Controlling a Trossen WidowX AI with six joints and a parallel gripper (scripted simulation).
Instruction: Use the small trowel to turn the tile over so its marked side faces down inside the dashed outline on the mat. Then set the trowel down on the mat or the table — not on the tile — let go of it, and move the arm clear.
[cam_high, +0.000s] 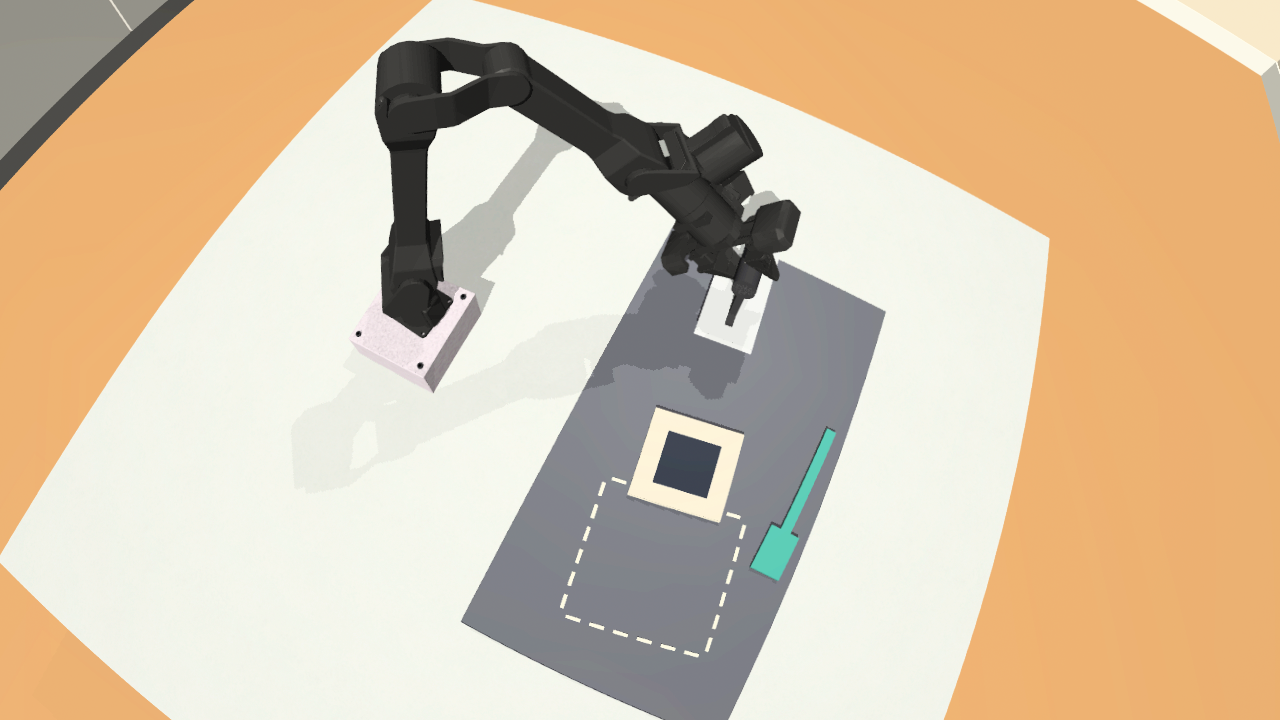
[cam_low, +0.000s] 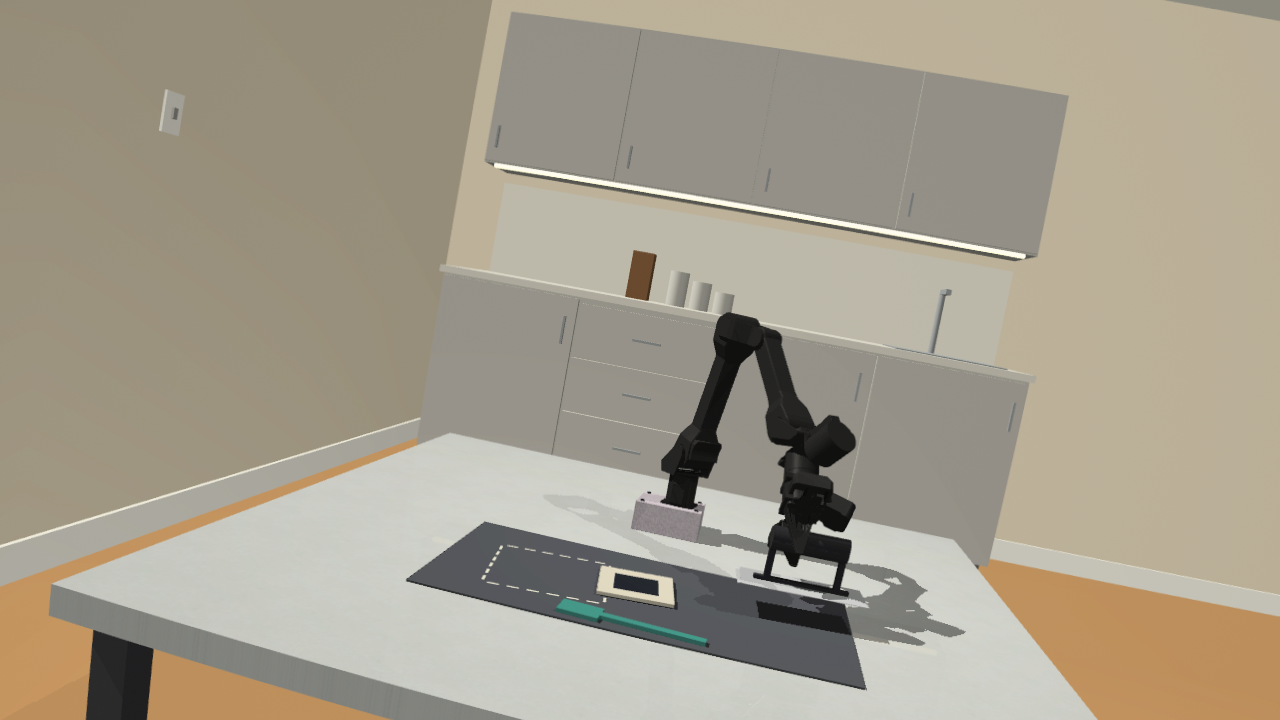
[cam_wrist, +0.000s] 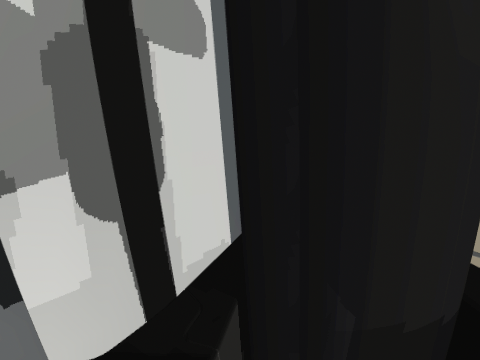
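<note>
Gripper (cam_high: 750, 261) (cam_low: 799, 540) (cam_wrist: 315, 243) grasps the trowel (cam_high: 744, 279) (cam_low: 832, 547) (cam_wrist: 360, 150) by its handle.

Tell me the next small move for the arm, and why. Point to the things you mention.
I'd carry the trowel (cam_high: 717, 315) (cam_low: 827, 547) (cam_wrist: 360, 150) toward the tile (cam_high: 686, 463) (cam_low: 635, 584), blade low and level. The gripper (cam_high: 750, 250) (cam_low: 799, 544) (cam_wrist: 315, 243) is closed on its handle, the blade looks raised above its shadow, and the tile lies marked side up, mostly outside the dashed outline (cam_high: 571, 617) (cam_low: 486, 582).
</note>
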